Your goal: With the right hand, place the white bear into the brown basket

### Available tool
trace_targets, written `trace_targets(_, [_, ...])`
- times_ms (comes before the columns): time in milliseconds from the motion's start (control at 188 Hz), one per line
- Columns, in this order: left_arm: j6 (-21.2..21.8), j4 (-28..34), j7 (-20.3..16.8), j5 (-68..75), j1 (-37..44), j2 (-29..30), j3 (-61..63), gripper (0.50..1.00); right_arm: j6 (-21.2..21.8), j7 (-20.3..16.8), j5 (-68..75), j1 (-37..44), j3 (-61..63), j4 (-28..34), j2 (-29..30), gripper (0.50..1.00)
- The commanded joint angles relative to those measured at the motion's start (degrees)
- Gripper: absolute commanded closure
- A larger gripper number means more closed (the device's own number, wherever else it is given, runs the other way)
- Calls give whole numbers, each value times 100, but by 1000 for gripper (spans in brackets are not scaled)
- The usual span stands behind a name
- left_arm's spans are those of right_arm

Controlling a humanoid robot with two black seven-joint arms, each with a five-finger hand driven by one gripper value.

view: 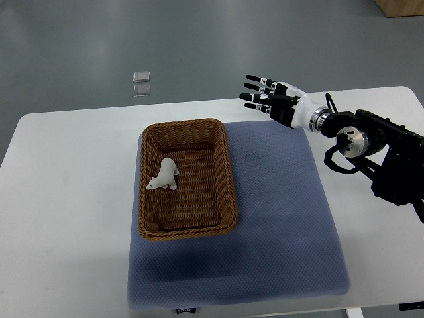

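Observation:
A small white bear [164, 175] lies inside the brown wicker basket [187, 128], near its left wall. The basket stands on the left part of a blue-grey mat [278, 218]. My right hand [265, 96] hovers over the mat's far right edge, well to the right of the basket. Its fingers [255, 97] are spread, pointing left, and hold nothing. The right arm [377, 146] comes in from the right edge. The left arm does not show.
The mat lies on a white table [66, 199]. Two small clear square items [140, 82] lie on the grey floor beyond the table's far edge. A brown box corner [401, 6] shows at the top right.

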Motion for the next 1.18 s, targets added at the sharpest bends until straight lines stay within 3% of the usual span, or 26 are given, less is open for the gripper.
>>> trace_targets(0, [0,1,3,3,0,0,0,500,11,-95,426,-94,124,-13,0,576])
trace_targets(176, [0,1,-6,3,0,0,0,500,-50,-86,953,-261,185,-56,-9,576])
trace_targets(491, [0,-8,3,3,0,0,0,500,-6,-16,936,-296,203,-338,8,576])
trace_targets(1173, [0,1,3,-6,0,0,0,500,38,-25,953,-331,361,-329,-97,572])
